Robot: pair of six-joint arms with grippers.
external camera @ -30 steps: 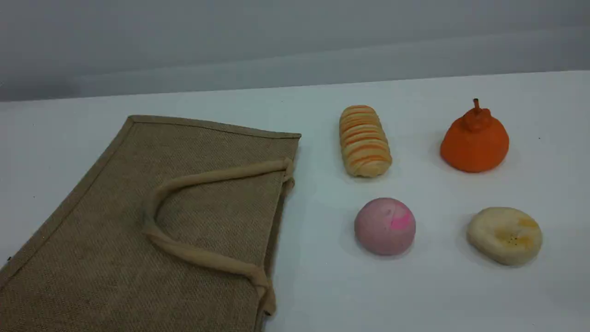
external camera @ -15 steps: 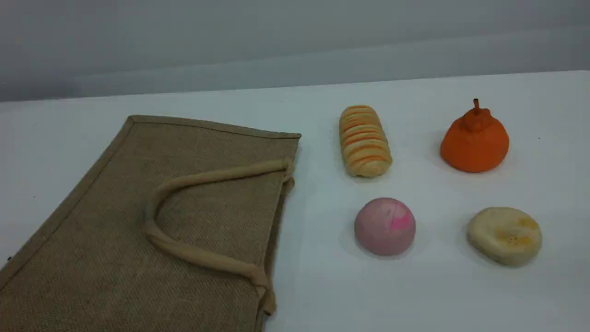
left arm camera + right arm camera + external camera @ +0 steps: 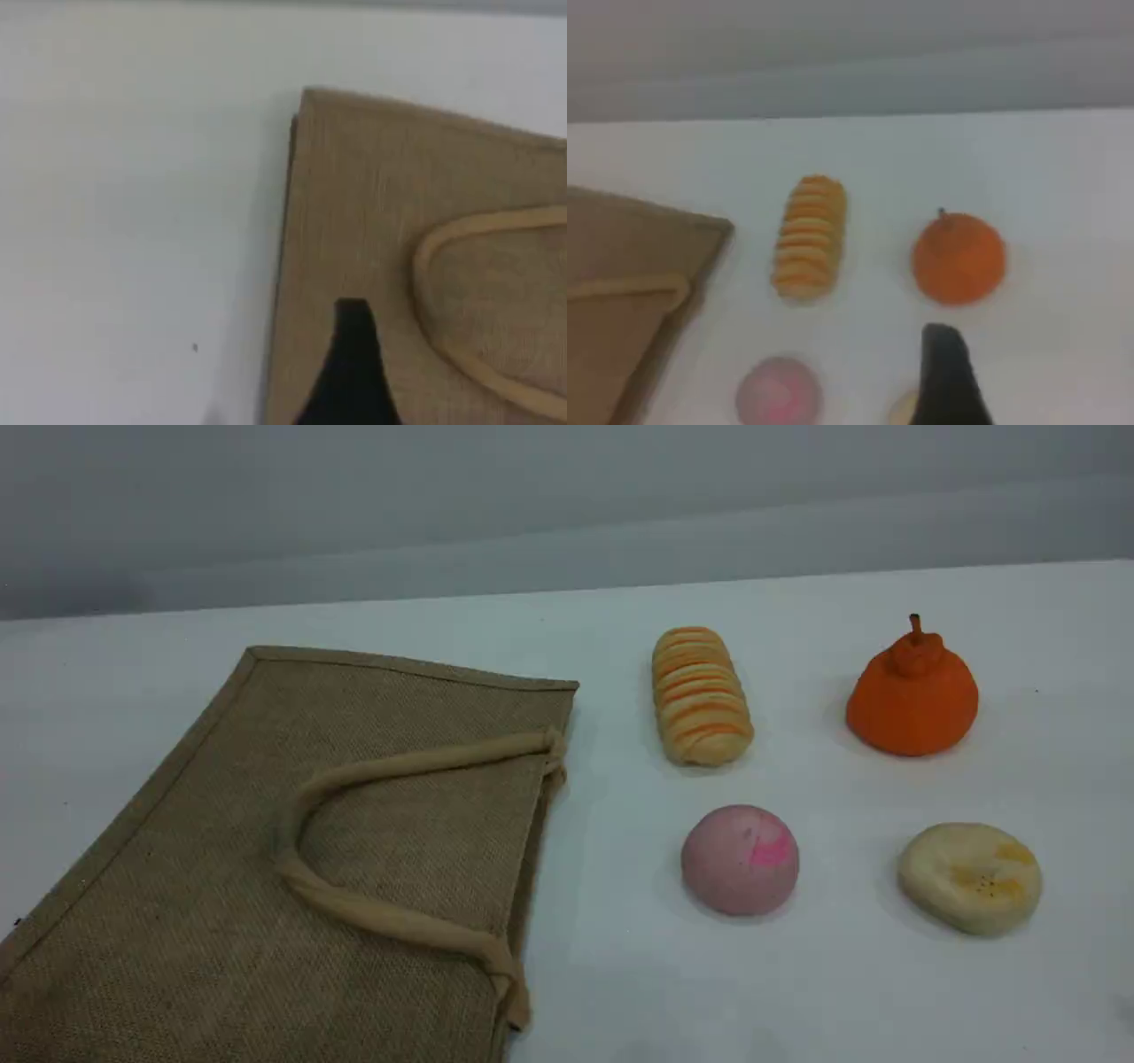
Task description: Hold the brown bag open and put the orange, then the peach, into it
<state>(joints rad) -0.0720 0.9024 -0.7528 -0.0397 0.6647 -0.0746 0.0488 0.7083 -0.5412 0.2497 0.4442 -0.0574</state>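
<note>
The brown bag (image 3: pixel 177 886) lies flat on the left of the white table, its mouth edge facing right and a beige handle (image 3: pixel 372 912) folded back over it. The orange (image 3: pixel 912 700) stands at the back right. Nearer the front, between the two, rests the pink peach (image 3: pixel 740 861). No arm shows in the scene view. In the left wrist view one dark fingertip (image 3: pixel 353 332) of my left gripper hovers above the bag (image 3: pixel 354 204) near its left side, holding nothing. In the right wrist view a dark fingertip (image 3: pixel 946 372) hangs in front of the orange (image 3: pixel 959 258), apart from it.
An orange-striped bread roll (image 3: pixel 702 695) lies just right of the bag's mouth, behind the peach. A pale yellow disc (image 3: pixel 970 877) sits at the front right, below the orange. The table's far edge meets a grey wall.
Nothing on the table has moved. A faint shadow has crept in at the scene view's lower right edge.
</note>
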